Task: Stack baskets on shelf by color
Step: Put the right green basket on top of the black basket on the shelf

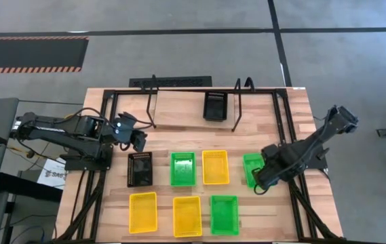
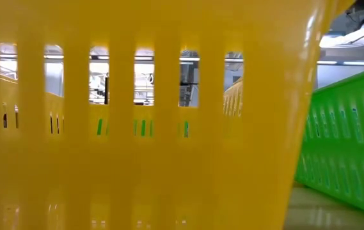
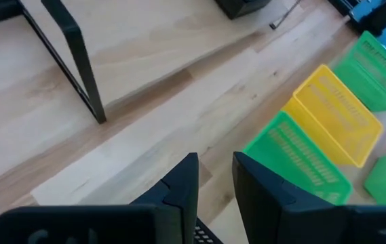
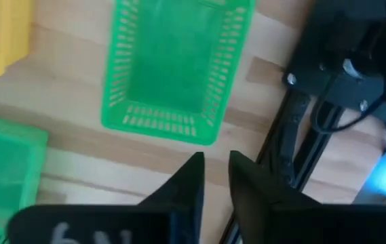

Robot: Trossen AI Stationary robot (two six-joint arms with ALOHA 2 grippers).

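Right gripper (image 4: 213,166) is hanging over the green basket (image 4: 176,64) at the table's right edge; its jaws are standing a narrow gap apart with nothing between them, the basket lying just ahead of the tips and not touched. Left gripper (image 3: 213,173) is hovering over bare wood, jaws likewise slightly apart and empty, with a black basket (image 1: 140,169) sitting just under and behind them. The shelf (image 1: 193,102) is sitting well ahead of both sets of jaws, already carrying one black basket (image 1: 216,106) on its right part.

Risks from here, as I judge them:
- The gap between the right jaws is looking too slim for an easy bite on the perforated wall; coming down like this could be pressing on the rim and tipping or skidding the basket off toward the table frame (image 4: 281,149) beside it.
- That green basket is lying flat on the table; a pinch on the near wall could be twisting it in the grip.
- The neighbouring yellow basket (image 1: 215,167) is sitting near; a swing past it could be knocking it.
- Colour mix-up: green landing on the black one on the shelf.
- Shelf legs (image 3: 77,61) are standing ahead of the left jaws; a carried basket could be catching on the thin tube.
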